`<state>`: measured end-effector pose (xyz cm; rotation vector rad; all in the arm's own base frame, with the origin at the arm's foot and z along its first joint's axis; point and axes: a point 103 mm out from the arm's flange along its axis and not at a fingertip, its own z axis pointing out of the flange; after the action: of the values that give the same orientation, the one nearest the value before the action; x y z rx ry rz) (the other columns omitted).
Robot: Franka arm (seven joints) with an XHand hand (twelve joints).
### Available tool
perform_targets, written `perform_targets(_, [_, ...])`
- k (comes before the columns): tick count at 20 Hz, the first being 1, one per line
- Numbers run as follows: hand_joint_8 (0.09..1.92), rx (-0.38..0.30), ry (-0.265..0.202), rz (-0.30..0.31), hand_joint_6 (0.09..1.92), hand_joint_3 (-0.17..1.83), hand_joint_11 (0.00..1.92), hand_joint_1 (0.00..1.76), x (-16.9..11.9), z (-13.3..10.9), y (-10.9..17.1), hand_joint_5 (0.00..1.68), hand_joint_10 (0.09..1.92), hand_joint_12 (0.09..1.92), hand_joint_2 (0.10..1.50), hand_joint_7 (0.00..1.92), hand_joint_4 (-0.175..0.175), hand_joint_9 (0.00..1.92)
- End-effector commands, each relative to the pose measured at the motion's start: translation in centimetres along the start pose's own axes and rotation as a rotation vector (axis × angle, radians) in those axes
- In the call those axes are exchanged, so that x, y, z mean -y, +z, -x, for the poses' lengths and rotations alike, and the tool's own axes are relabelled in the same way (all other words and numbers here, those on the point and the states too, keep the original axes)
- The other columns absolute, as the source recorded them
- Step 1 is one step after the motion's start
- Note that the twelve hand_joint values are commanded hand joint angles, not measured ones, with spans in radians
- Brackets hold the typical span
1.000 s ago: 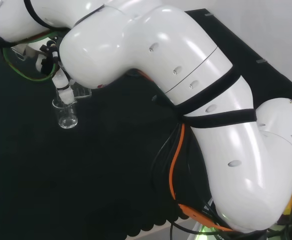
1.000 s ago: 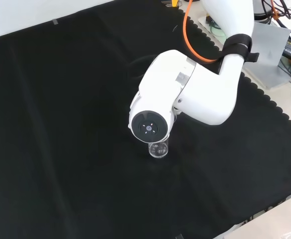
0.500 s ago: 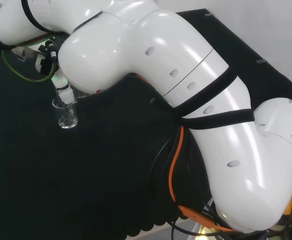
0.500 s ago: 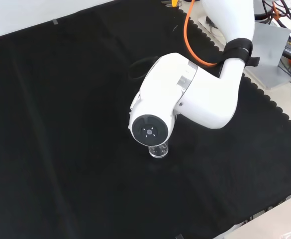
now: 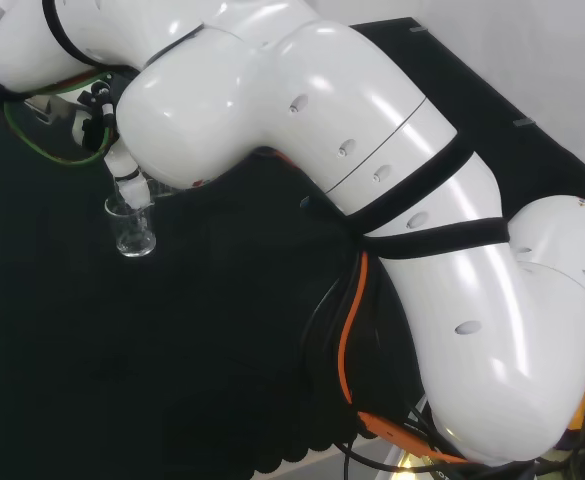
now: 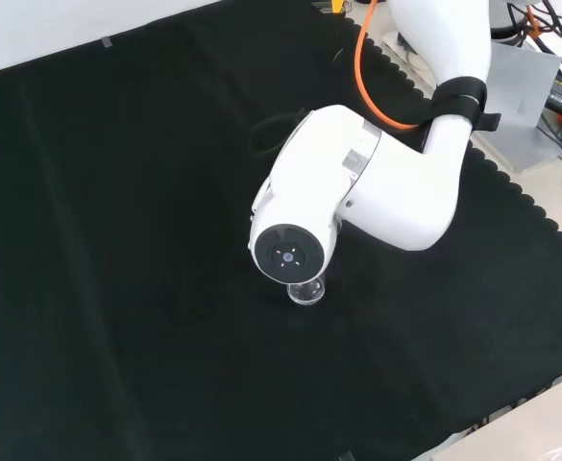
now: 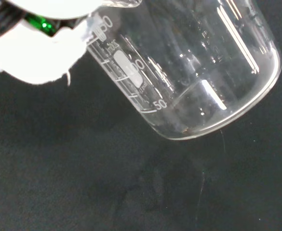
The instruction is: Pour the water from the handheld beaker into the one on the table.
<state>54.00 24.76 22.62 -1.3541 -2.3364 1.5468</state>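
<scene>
One tilted beaker [image 7: 194, 72] is grasped by the robot hand [image 7: 44, 53] above black cloth [image 7: 83, 183].

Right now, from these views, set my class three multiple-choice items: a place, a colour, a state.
1. In the head view, the beaker on the cloth stands: A left of the arm's white links; B right of them; C on them.
2. The cloth is: A white; B black; C green.
3. That beaker is: A on its side; B upside down; C upright.
Key: 1 A, it stands at left; 2 B, black throughout; 3 C, rim faces up.
</scene>
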Motion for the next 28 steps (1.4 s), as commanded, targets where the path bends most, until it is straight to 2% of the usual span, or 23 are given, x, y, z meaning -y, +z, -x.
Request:
perform_targets(1, [0.84, 0.001, 0.003, -0.002, 1.03, 0.91, 1.22, 1.13, 0.06, 0.01, -0.01, 1.14, 0.86, 0.83, 0.59, 1.45, 0.078, 1.34])
perform_targets(28, [0.84, -0.007, -0.005, -0.013, 1.03, 0.91, 1.23, 1.13, 0.05, 0.06, 0.0, 1.14, 0.86, 0.83, 0.59, 1.45, 0.083, 1.34])
